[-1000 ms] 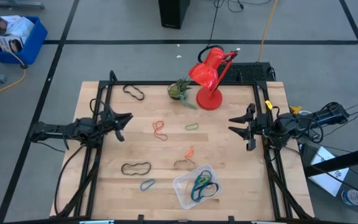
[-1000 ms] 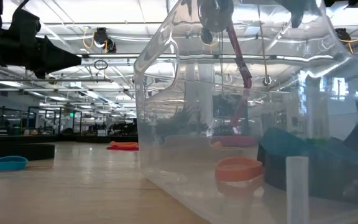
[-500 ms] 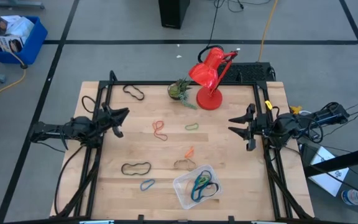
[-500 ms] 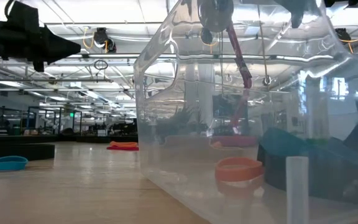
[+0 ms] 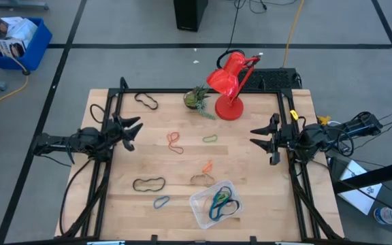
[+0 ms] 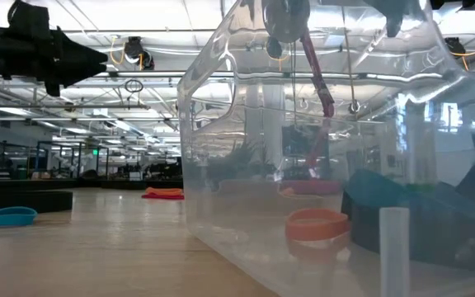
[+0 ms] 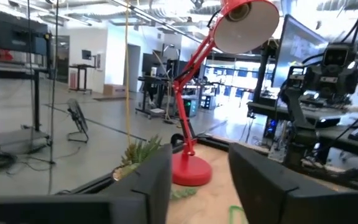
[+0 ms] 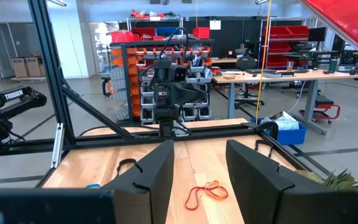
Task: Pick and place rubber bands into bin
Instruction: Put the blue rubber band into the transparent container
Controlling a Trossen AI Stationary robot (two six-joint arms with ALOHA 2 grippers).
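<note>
Rubber bands lie loose on the wooden table [image 5: 114,204]: a black one [image 5: 146,101] at the far left, a red one [image 5: 175,141], a green one [image 5: 210,139], an orange one [image 5: 207,165], a tan one [image 5: 201,180], a black one [image 5: 148,184] and a blue one [image 5: 161,201]. The clear bin [image 5: 197,209] stands near the front edge with blue, green and black bands [image 5: 223,204] inside. My left gripper [image 5: 135,133] is open and empty above the table's left part. My right gripper [image 5: 252,136] is open and empty at the right.
A red desk lamp [image 5: 230,85] and a small plant [image 5: 197,99] stand at the table's far edge. Black frame rails [image 5: 107,163] run along both sides of the table. A blue bin [image 5: 15,41] stands on the floor beyond the table's far left corner.
My left gripper has risen and drawn back a little toward the table's far left, opening wider. The bands and the bin lie as before.
</note>
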